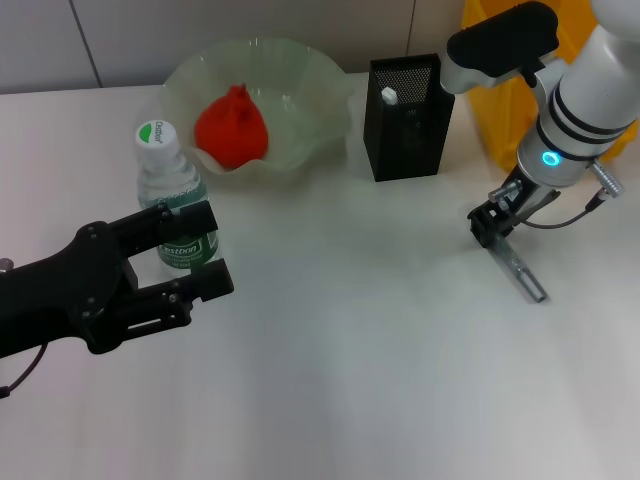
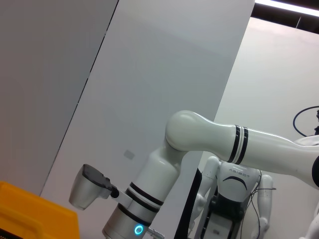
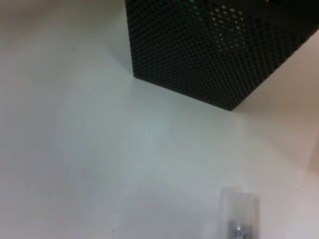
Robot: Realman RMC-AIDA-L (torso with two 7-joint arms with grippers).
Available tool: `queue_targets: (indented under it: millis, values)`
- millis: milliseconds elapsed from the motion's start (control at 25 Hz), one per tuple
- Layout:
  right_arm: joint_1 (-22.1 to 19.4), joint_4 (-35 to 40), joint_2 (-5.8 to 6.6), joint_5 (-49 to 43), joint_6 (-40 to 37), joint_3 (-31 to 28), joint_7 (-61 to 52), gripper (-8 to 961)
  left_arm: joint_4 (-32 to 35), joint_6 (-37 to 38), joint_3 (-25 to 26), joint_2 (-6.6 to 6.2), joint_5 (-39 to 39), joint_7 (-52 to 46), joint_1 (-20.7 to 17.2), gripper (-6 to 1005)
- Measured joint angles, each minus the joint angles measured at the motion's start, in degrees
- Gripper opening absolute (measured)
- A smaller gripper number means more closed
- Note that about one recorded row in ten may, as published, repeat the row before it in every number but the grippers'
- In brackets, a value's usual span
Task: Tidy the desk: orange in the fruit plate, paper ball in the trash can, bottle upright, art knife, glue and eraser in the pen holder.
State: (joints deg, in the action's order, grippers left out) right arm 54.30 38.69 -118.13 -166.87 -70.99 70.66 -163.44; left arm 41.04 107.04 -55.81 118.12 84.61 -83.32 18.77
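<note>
The bottle (image 1: 172, 190) stands upright on the desk (image 1: 350, 350), left of centre. My left gripper (image 1: 205, 250) is open beside it, and the bottle's label shows between its fingers (image 1: 185, 218). The orange (image 1: 232, 125) lies in the fruit plate (image 1: 310, 80) at the back. On the right the grey art knife (image 1: 525, 278) lies flat on the desk. My right gripper (image 1: 493, 222) is lowered onto its far end. In the right wrist view the knife (image 3: 239, 216) lies near the pen holder (image 3: 209, 50). A white tip (image 1: 388, 96) pokes up inside the pen holder (image 1: 405, 120). The paper ball, glue and eraser are out of view.
The yellow trash can (image 1: 500, 95) stands at the back right, behind my right arm; its corner (image 2: 30, 211) shows in the left wrist view. A cable (image 1: 575, 215) loops beside the right gripper.
</note>
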Motion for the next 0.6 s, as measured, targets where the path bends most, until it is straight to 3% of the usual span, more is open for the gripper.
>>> queue_targets:
  millis: [600]
  values:
    - [0.0, 0.0, -0.08, -0.2, 0.0, 0.5, 0.1, 154, 0.0, 0.0, 0.0, 0.0, 0.0, 0.0, 0.0, 774]
